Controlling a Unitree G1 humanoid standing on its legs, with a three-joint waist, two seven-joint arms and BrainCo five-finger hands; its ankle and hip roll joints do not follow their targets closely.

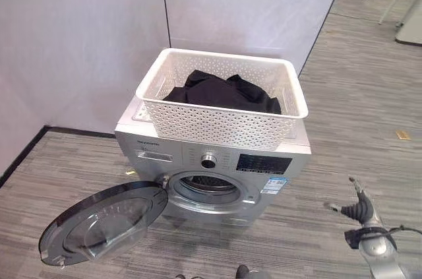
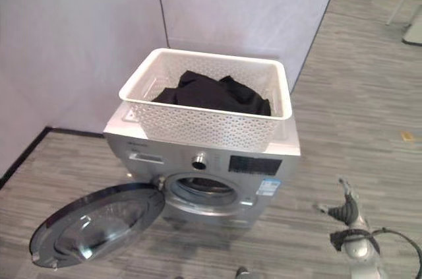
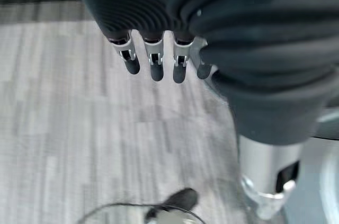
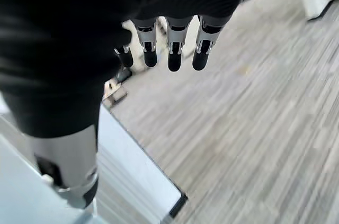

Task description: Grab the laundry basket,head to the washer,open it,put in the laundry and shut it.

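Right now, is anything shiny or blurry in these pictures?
In the left eye view, the open washer door is glossy and mirrors the light, and the wall panel behind the basket has a soft bright sheen. In the left wrist view, the floor past the left hand looks smeared.

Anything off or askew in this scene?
Nothing damaged or spilled. The basket sits level on top of the washer with dark laundry inside; the door hangs wide open. Both hands, left hand and right hand, hold nothing.

No readable text: washer [image 1: 211, 160] panel print and blue sticker [image 1: 277, 185] too small.
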